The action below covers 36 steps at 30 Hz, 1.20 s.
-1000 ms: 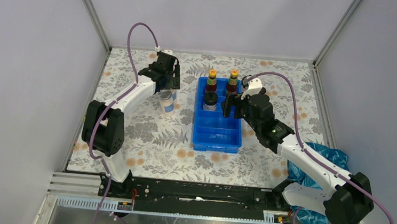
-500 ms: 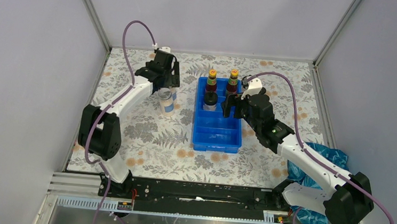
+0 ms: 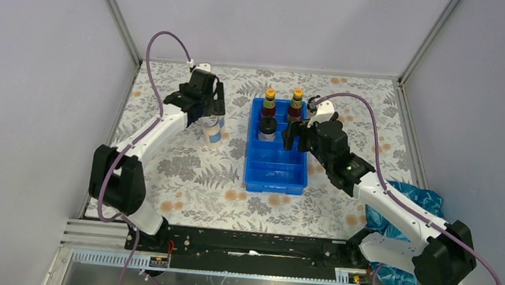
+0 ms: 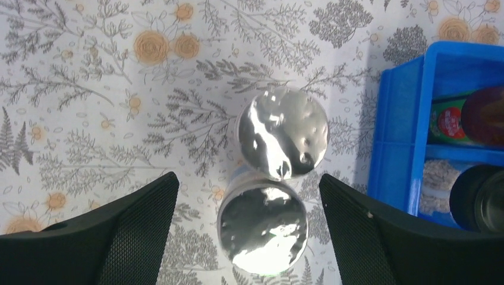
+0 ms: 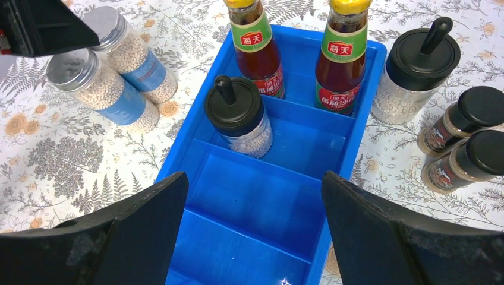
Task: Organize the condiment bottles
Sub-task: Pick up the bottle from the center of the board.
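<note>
Two silver-lidded, blue-labelled jars (image 4: 283, 133) (image 4: 262, 228) stand touching on the table left of the tray. My left gripper (image 4: 248, 181) hangs open above them, with the nearer jar between its fingers but untouched. In the right wrist view, two dark red bottles (image 5: 257, 50) (image 5: 341, 53) fill the tray's far compartment. A clear black-domed jar (image 5: 239, 119) stands in the compartment in front of them. A second domed jar (image 5: 416, 77) and two short dark jars (image 5: 457, 119) (image 5: 469, 160) stand on the table right of the tray. My right gripper (image 5: 254, 181) is open over the tray's bare compartments.
The blue compartmented tray (image 3: 276, 175) lies lengthwise at the middle of the flower-patterned table. Grey walls close the table in at the left, back and right. A crumpled blue bag (image 3: 414, 196) lies by the right arm's base.
My left gripper's jaws have widened and it has risen away from the silver-lidded jars, which stay standing. The left arm's elbow has swung left. The right arm has not moved.
</note>
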Available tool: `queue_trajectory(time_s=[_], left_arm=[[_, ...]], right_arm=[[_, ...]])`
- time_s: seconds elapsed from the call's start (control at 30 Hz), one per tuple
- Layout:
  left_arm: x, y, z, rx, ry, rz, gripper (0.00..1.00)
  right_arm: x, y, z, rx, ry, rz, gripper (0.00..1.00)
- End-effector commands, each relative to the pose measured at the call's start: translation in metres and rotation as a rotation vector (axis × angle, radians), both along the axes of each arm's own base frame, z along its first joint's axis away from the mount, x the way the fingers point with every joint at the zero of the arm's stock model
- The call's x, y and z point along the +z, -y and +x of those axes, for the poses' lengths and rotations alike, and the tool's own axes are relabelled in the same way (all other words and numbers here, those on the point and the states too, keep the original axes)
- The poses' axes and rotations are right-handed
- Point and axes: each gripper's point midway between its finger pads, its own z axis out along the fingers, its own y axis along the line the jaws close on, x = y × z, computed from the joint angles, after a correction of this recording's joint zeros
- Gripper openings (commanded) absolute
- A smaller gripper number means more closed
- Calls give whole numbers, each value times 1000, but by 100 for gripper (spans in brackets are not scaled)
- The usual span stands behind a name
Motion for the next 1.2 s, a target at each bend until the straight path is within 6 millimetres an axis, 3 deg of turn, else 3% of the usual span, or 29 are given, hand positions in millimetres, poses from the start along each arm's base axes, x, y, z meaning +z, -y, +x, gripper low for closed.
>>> queue_trajectory(time_s=[0.0,0.23,0.43,1.17], left_arm=[[8,3,-22,3,17,-21,93],[1,23,-50,-41,8,-24,94],[-10,30,-59,-48,-16,-9,94],[-27,27,-44,14,9,20,92]], right_arm=[[19,3,-2,-8,42,50,90],[23,7,-10,-4,45,64,90],[25,11,-13,-7,51,67,90],[19,11,-14,-1,46,55,90]])
